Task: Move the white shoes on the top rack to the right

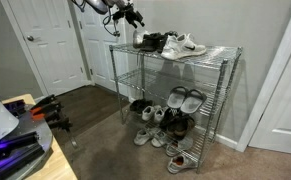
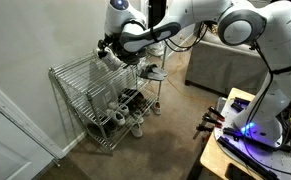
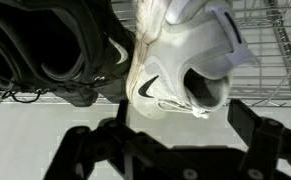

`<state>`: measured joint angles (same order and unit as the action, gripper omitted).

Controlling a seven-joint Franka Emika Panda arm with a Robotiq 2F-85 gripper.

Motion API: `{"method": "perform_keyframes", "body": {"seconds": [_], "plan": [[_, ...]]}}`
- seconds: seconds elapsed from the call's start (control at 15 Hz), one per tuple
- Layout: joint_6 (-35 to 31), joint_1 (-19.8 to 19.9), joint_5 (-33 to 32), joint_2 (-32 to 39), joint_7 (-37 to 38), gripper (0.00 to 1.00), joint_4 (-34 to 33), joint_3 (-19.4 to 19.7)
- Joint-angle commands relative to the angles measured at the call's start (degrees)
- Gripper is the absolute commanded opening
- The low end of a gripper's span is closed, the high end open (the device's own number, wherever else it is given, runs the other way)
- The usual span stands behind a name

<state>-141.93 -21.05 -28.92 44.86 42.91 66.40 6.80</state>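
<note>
1. The white shoes (image 1: pixel 188 45) are sitting on the top rack (image 1: pixel 223 52), the worktop here. In an exterior view they are lying right of centre on that shelf, with a pair of black shoes (image 1: pixel 152 42) just beside them on the frame's left.
2. The end effector (image 1: pixel 135 18) is hovering near the top of that frame, above the shelf's left end. In the wrist view it is spreading its two dark fingers (image 3: pixel 83 150) wide, with nothing between them.
3. By my judgement the move is not yet begun. No shoe is being gripped, so the grasp and the shift toward the right are both remaining.
4. In the wrist view, one of the white shoes (image 3: pixel 185 60) is filling the upper centre and pressing against a black shoe at upper left.
5. Its upper is looking smooth and leather-like, with a dark curved side mark, a rounded padded collar and a dark opening. It is probably going to give a little under a pinch.
6. The shelf is showing as thin, shiny chrome wires running in a close grid, carried on slim corner posts.
</note>
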Motion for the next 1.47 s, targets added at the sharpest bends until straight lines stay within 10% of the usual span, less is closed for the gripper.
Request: {"method": "perform_keyframes", "body": {"seconds": [0.0, 0.53, 0.6, 1.4], "plan": [[0.84, -1.42, 0.48, 3.00, -0.96, 1.00, -2.77, 3.04], [1.33, -1.27, -0.18, 5.27, -1.04, 1.00, -4.41, 3.50], [1.29, -1.10, 0.08, 5.18, -1.82, 0.75, -4.22, 3.03], [4.64, -0.92, 0.39, 4.41, -3.63, 0.03, -3.52, 1.31]]}}
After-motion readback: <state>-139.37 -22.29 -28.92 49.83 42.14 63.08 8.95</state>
